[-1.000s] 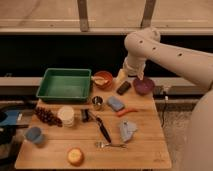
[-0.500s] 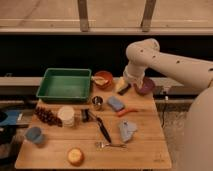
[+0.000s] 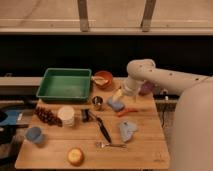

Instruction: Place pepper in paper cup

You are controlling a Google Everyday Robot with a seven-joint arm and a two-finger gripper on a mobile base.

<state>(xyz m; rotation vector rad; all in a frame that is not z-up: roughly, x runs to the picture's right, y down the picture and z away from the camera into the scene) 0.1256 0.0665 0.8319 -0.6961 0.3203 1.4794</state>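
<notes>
The pepper (image 3: pixel 127 111), slim and red-orange, lies on the wooden table right of the middle, just beside a blue sponge (image 3: pixel 115 105). The paper cup (image 3: pixel 66 115), short and cream-white, stands on the left part of the table, below the green tray. My gripper (image 3: pixel 119 95) hangs on the white arm just above the sponge, a little up and left of the pepper. It is open, with nothing between its fingers. Cup and pepper are far apart, with a small metal cup (image 3: pixel 98 102) between them.
A green tray (image 3: pixel 64 84) and an orange bowl (image 3: pixel 103 78) stand at the back, a purple bowl (image 3: pixel 148 89) behind the arm. Grapes (image 3: pixel 46 116), a blue cup (image 3: pixel 34 135), a black-handled utensil (image 3: pixel 103 128), a fork (image 3: pixel 111 145), a grey-blue object (image 3: pixel 127 130) and an orange fruit (image 3: pixel 75 155) lie around.
The arm has lowered the gripper from near the back of the table down and slightly left, toward the sponge and pepper. Nothing on the table has moved.
</notes>
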